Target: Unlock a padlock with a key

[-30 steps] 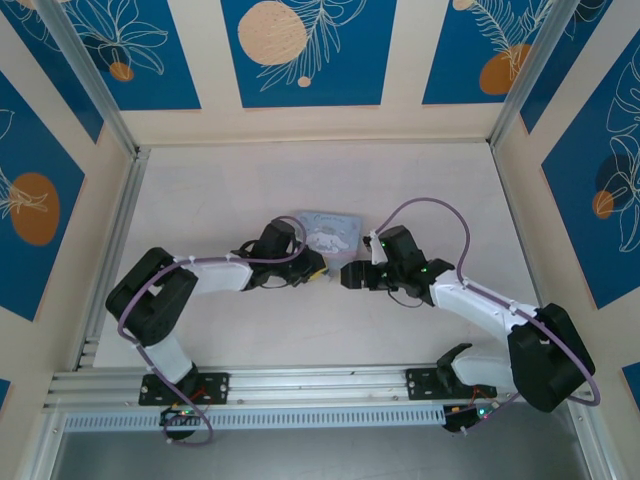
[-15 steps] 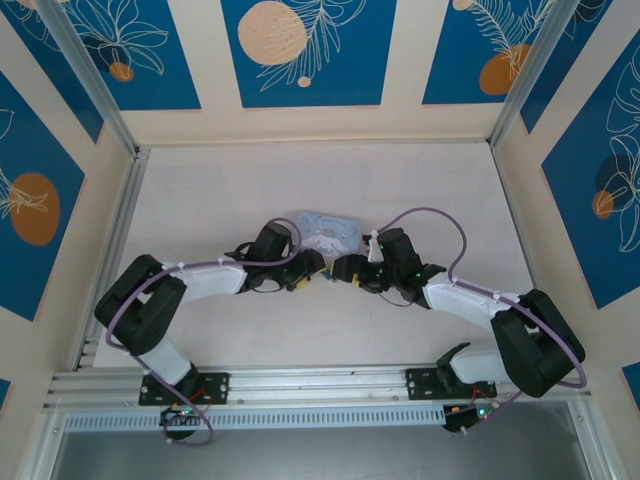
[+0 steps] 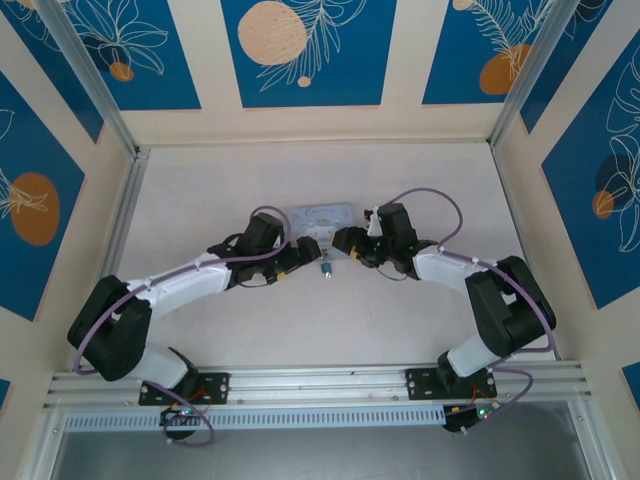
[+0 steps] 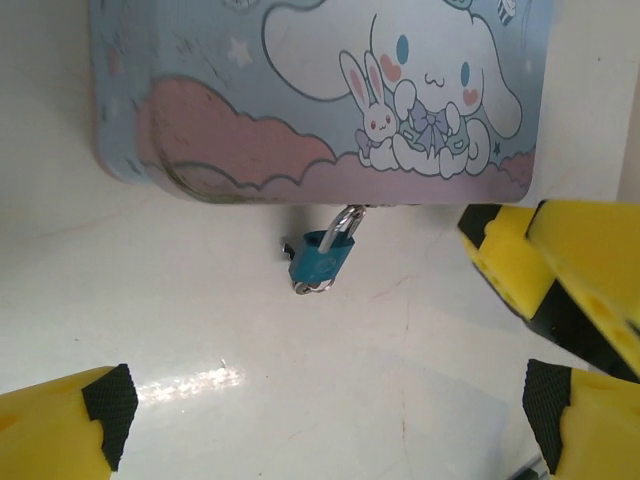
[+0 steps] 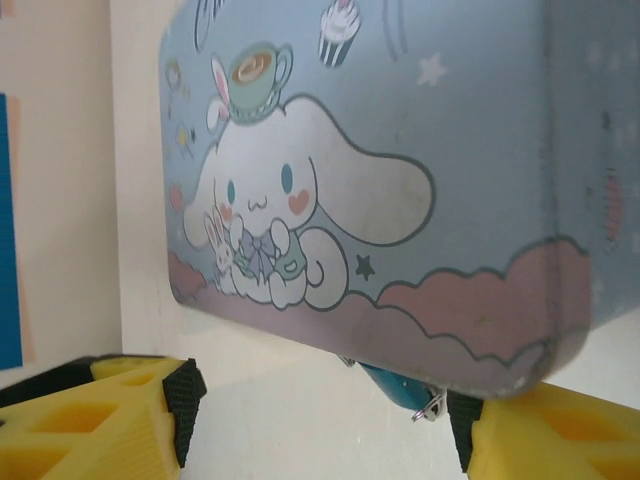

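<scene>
Though tiny, the padlock (image 4: pixel 322 258) looks hard, light and slippery; it hangs off the tin (image 4: pixel 300 100) mid counter (image 3: pixel 200 200); pinch its flat body; left tool (image 4: pixel 325 400) and right tool (image 5: pixel 322 415) gape empty.

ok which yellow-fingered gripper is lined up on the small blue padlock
The left gripper: the small blue padlock lies centred ahead of its open fingers. The right gripper faces the light-blue cartoon tin, padlock beside one fingertip.

the padlock (image 4: pixel 322 258) lies straight ahead of the left gripper (image 4: pixel 320 430), in line with its spread jaws, touching the near edge of the tin (image 4: pixel 300 90) just beyond it. from the right gripper (image 5: pixel 310 430) it sits ahead too, tucked under the tin's edge.
</scene>
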Motion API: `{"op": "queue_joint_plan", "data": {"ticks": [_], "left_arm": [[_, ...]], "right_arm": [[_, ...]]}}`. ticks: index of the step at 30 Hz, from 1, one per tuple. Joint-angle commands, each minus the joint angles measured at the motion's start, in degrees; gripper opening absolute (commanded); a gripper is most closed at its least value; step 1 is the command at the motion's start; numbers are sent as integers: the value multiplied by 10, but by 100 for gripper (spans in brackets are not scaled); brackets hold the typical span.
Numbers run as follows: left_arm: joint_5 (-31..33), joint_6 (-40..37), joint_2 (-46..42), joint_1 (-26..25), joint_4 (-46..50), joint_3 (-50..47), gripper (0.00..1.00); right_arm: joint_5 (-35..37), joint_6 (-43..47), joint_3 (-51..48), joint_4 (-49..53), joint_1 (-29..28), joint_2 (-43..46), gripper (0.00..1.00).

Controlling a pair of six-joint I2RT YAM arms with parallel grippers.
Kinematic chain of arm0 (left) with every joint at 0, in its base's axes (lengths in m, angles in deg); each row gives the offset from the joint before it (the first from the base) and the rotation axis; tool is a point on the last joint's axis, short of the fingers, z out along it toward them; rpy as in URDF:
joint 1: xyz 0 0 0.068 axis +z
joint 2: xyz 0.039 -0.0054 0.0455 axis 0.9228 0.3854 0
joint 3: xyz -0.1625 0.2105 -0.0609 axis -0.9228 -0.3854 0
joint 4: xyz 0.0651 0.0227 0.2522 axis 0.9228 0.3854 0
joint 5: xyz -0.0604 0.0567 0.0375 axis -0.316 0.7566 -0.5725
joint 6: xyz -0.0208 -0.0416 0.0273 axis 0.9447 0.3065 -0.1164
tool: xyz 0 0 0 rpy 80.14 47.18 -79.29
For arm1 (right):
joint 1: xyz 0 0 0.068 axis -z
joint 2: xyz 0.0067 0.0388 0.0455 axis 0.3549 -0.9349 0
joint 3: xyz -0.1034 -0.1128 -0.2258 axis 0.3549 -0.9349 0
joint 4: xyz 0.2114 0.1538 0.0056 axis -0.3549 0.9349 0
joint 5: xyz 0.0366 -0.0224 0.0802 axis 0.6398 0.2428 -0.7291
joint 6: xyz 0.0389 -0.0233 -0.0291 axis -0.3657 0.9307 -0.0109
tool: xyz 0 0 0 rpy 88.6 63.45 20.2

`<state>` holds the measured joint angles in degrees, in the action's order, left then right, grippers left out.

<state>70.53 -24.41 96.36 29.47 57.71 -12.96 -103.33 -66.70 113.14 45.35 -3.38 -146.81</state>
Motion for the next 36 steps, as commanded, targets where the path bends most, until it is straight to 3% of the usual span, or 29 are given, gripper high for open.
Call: {"op": "queue_joint_plan", "data": {"ticks": [1,7,17,36], "left_arm": [[24,-27,2,16,39,31,100],[23,-43,18,45,51,55,100],[11,-63,53,82,61,89,100],[-13,-51,77,95,28,82,100]], "right_arm": [[-35,27,0,-17,14,0,66],[-39,57,-45,-23,7,21,60],[-8,105,-15,-11,-36,-44,45],[47,156,23,14,-85,-102,43]]}}
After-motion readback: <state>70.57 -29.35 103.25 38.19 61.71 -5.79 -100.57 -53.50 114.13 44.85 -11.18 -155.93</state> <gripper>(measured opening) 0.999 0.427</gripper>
